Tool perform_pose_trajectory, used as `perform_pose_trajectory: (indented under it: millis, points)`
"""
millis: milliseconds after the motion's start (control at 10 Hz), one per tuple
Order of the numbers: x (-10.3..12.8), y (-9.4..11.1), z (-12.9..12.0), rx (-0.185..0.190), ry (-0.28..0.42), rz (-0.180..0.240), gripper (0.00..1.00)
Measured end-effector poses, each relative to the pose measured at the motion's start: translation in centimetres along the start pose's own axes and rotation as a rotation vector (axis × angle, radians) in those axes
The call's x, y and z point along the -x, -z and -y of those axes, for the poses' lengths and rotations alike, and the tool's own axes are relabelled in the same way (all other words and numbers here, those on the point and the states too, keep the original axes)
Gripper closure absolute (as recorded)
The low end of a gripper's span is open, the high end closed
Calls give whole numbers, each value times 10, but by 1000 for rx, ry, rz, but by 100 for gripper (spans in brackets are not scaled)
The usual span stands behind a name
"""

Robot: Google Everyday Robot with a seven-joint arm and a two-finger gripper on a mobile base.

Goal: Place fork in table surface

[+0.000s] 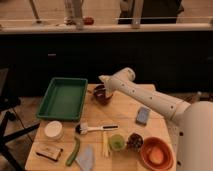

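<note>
No text, label, brand or number can be read.

Surfaces checked:
- blue packet (143,115) near the right edge of the tabletop (125,106): print not readable
- flat tan box (49,151) at the near-left corner: markings too blurred
- white round tub (53,130) by the left edge: nothing readable

Gripper (102,89) sits at the dark red bowl (106,97) near the far edge: no legible marking.

I see the tool (102,89) over the bowl (103,96) at the rear of the counter (125,107), just right of the tray (64,97). The brush (95,129) lies in front of both. The stick (105,148) lies before the brush, with a cup (116,142) on the stick's right.
</note>
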Motion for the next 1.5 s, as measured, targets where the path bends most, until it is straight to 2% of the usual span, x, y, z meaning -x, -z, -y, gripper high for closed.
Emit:
perform_pose_trajectory:
  millis: [900,1000,1100,1500]
  points:
    - [0,-25,5,25,-17,27,20]
    - [0,-26,4,28,-16,29,22]
    - [0,-27,4,31,-15,30,30]
    - [0,-28,2,37,-6,34,71]
